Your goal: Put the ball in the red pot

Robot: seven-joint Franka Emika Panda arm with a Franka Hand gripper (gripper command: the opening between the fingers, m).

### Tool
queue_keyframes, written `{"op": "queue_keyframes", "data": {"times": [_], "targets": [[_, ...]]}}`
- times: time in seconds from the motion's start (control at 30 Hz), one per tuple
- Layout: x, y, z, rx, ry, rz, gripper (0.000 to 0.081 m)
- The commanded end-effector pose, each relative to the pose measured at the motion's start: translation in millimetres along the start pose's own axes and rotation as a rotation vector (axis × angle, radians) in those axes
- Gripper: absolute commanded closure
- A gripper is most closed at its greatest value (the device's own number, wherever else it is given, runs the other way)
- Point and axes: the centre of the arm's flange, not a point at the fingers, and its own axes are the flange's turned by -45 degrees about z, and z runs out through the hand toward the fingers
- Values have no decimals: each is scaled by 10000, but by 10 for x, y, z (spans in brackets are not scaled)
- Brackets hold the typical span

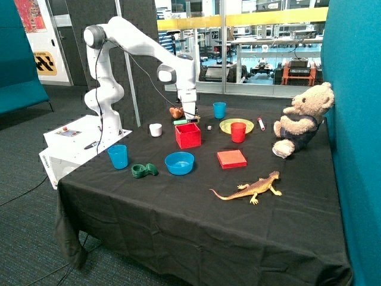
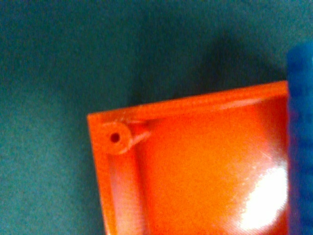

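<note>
The red pot (image 1: 188, 135), a square box with straight walls, stands on the black cloth in the middle back of the table. My gripper (image 1: 190, 117) hangs just above the pot's back edge, pointing down. The wrist view looks straight into one corner of the red pot (image 2: 195, 176); the part of its floor that shows is bare and shiny. A blurred blue strip (image 2: 299, 142) runs along that view's edge, and I cannot tell what it is. The ball shows in neither view.
A brown-orange lumpy toy (image 1: 175, 111) lies behind the pot, and a white cup (image 1: 155, 129) stands to the left of the pot. Nearby are a red cup (image 1: 238, 131), yellow plate (image 1: 228, 126), blue bowl (image 1: 179, 162), flat red block (image 1: 231, 158), two blue cups (image 1: 118, 156), a lizard (image 1: 250, 189) and a teddy bear (image 1: 300, 119).
</note>
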Motion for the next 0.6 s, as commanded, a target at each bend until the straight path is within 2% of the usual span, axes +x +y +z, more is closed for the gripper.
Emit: {"op": "queue_keyframes", "data": {"times": [0.0,0.37,0.57], "targets": [[56,39,-256,21,-64,-116,808],[396,51,-572,21,-64,-57,808],[394,179,-625,19,-64,355,808]]}}
